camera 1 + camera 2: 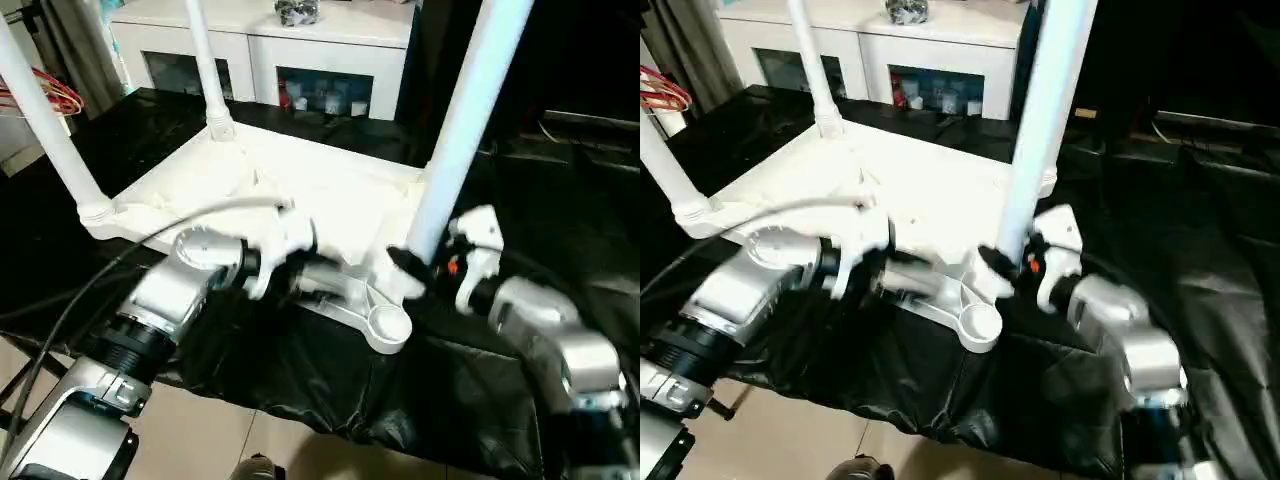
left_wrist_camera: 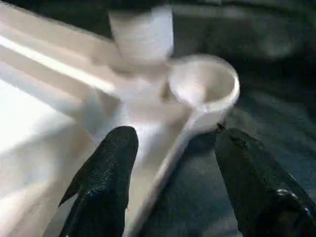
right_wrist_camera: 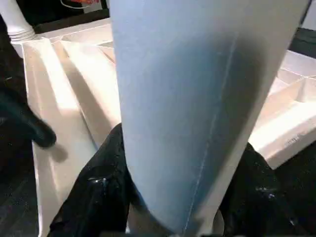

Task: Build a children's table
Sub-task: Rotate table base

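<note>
The white table top [image 1: 300,185] lies underside up on a black cloth. Three white legs stand in its sockets, one at the left corner [image 1: 45,120], one at the back corner [image 1: 205,65] and one at the right corner. My right gripper [image 1: 410,265] is shut on a fourth leg [image 1: 465,120], which leans slightly; its lower end hangs just behind the empty near-corner socket [image 1: 388,327]. In the right wrist view the black fingers [image 3: 98,192] clasp that leg [image 3: 197,98] from both sides. My left gripper [image 2: 173,136] is open, straddling the top's rim beside the empty socket [image 2: 205,84].
A white cabinet [image 1: 300,50] with glass doors stands behind the work. The black cloth [image 1: 300,380] hangs over the front edge above a tiled floor [image 1: 200,430]. Red cables [image 1: 50,95] lie at the far left. A grey cable [image 1: 200,215] runs over my left forearm.
</note>
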Controlling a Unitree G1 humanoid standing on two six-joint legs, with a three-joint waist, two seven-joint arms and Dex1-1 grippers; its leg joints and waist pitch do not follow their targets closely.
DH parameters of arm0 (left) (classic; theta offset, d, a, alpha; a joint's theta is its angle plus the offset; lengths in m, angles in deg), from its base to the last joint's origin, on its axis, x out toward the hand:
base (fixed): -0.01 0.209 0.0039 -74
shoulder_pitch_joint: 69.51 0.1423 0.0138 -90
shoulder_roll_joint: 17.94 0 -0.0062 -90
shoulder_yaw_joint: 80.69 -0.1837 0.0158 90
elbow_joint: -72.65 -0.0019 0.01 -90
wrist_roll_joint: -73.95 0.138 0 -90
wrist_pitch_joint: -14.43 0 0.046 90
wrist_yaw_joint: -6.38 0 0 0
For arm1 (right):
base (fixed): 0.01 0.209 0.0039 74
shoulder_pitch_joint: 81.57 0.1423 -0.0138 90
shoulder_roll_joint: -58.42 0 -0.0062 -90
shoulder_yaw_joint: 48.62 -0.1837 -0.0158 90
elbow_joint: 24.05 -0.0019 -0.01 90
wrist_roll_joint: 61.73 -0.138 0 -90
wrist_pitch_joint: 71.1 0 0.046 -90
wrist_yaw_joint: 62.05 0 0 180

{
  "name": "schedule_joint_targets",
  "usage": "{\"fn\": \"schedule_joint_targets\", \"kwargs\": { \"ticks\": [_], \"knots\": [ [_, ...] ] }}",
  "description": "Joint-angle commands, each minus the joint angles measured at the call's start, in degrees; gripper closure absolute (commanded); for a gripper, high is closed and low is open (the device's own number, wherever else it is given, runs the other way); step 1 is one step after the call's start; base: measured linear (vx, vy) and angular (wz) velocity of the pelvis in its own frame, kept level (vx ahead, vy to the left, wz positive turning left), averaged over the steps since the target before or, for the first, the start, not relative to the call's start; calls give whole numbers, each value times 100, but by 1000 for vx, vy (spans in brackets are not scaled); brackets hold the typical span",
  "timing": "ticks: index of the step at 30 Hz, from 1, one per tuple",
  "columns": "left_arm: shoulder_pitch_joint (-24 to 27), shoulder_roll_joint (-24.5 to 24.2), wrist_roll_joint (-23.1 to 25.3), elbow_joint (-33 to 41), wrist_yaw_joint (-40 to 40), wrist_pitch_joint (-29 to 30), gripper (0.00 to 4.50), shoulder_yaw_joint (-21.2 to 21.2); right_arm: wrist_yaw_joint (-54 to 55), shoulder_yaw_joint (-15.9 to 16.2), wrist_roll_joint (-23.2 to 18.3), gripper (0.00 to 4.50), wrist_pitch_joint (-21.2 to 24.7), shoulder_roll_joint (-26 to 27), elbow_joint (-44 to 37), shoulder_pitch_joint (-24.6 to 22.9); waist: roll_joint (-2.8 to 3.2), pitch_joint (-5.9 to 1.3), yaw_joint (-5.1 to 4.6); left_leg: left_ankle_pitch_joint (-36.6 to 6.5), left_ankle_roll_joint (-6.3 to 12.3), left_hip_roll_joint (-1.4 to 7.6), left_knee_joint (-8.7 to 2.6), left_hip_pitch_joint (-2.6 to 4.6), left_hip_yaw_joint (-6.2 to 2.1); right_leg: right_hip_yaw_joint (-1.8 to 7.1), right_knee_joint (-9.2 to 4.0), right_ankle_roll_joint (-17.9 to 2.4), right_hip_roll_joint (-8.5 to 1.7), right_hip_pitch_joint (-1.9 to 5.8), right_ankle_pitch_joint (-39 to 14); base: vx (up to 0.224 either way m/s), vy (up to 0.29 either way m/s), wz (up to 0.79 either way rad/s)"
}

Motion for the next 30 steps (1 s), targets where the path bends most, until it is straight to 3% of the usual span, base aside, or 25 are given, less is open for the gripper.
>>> {"fn": "schedule_joint_targets", "kwargs": {
  "ticks": [1,5,9,20,30],
  "knots": [
    [-186,-18,252,-334,-63,-329,162,-132,58,-81,34,259,-89,15,-163,-41,-44,-434,-29,-1707,-229,202,-463,164,-80,288,-414,-762,-381,237,-1815,0,0,0],
    [-442,154,600,-1026,308,-785,162,-263,116,-55,57,259,-115,54,-226,-121,-61,-425,-41,-1810,-231,204,-462,165,-85,285,-445,-755,-404,239,-1997,0,0,0],
    [-631,357,847,-1617,492,-1157,199,-287,163,-20,80,259,-102,100,-348,-210,-71,-425,-68,-1746,-182,200,-459,144,-89,282,-459,-739,-404,259,-2000,0,0,0],
    [-1006,557,1136,-2603,417,-1713,273,-310,142,-76,119,259,-105,28,-461,-273,-48,-431,-77,-1707,-116,209,-446,166,-76,284,-434,-979,-394,251,-1646,0,0,0],
    [-1092,607,1125,-2789,-331,-1497,354,-304,127,-139,149,259,-106,-30,-487,-335,-71,-417,-85,-1700,-84,215,-465,138,-92,279,-432,-989,-421,289,-1764,0,0,0]
  ]
}}
